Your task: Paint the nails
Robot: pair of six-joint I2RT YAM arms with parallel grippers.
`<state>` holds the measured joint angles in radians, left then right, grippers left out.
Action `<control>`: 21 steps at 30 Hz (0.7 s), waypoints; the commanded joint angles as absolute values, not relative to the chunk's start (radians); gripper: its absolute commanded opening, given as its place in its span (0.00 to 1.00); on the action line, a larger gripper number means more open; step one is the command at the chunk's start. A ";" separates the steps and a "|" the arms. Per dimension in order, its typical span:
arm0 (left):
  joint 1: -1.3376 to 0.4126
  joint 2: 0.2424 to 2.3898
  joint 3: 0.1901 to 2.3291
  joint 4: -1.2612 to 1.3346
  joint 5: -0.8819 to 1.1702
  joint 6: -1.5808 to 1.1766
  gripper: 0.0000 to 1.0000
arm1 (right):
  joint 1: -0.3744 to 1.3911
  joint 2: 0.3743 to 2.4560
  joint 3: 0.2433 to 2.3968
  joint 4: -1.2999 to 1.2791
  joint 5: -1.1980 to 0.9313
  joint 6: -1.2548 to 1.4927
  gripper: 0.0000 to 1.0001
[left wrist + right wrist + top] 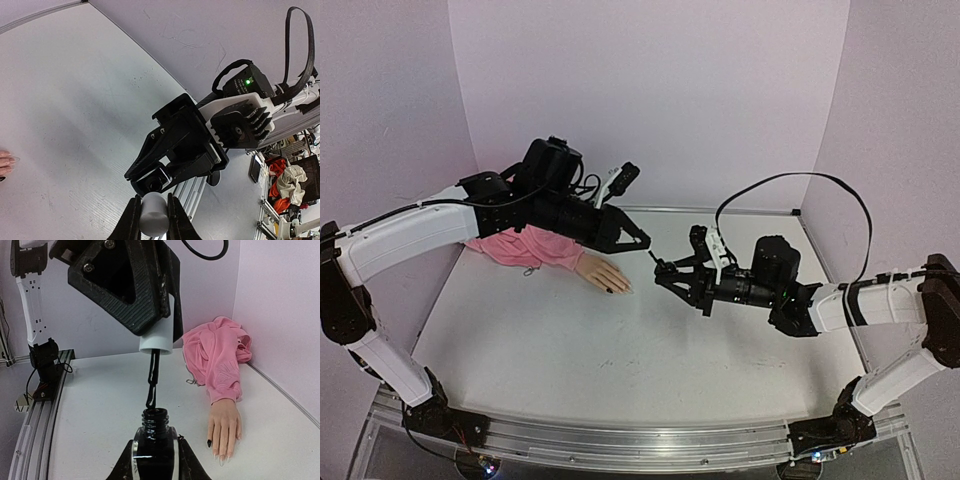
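Observation:
The beige mannequin hand [603, 273] with a pink sleeve [535, 245] lies palm down at the back left. In the right wrist view the hand [225, 425] shows one dark-painted nail [209, 443], and the other nails [220, 460] are pale. My right gripper [665, 272] is shut on the open black polish bottle [154, 440]. My left gripper [642, 243] is shut on the white brush cap [153, 215]. The wet black brush [151, 385] hangs with its tip at the bottle mouth. Both grippers meet to the right of the hand, above the table.
An aluminium rail [620, 440] runs along the near table edge. Purple walls close in the back and both sides. The right arm's black cable [820, 180] loops above it. Lab clutter [290, 180] lies beyond the table.

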<state>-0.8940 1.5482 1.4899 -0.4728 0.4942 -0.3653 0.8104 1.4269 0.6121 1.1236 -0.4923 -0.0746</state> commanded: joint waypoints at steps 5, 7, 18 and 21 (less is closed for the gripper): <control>-0.901 1.520 1.506 -0.454 0.474 -0.335 0.00 | 0.818 1.410 0.622 1.207 -0.511 -0.068 0.00; -0.900 1.522 1.511 -0.454 0.477 -0.334 0.00 | 0.818 1.412 0.622 1.207 -0.514 -0.068 0.00; -0.900 1.547 1.521 -0.454 0.483 -0.338 0.00 | 0.819 1.417 0.626 1.203 -0.528 -0.070 0.00; -0.901 1.556 1.529 -0.454 0.491 -0.336 0.00 | 0.819 1.414 0.625 1.203 -0.528 -0.071 0.00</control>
<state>-0.8970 1.5482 1.4899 -0.4728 0.4927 -0.3553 0.8104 1.4269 0.6121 1.1233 -0.5053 -0.0746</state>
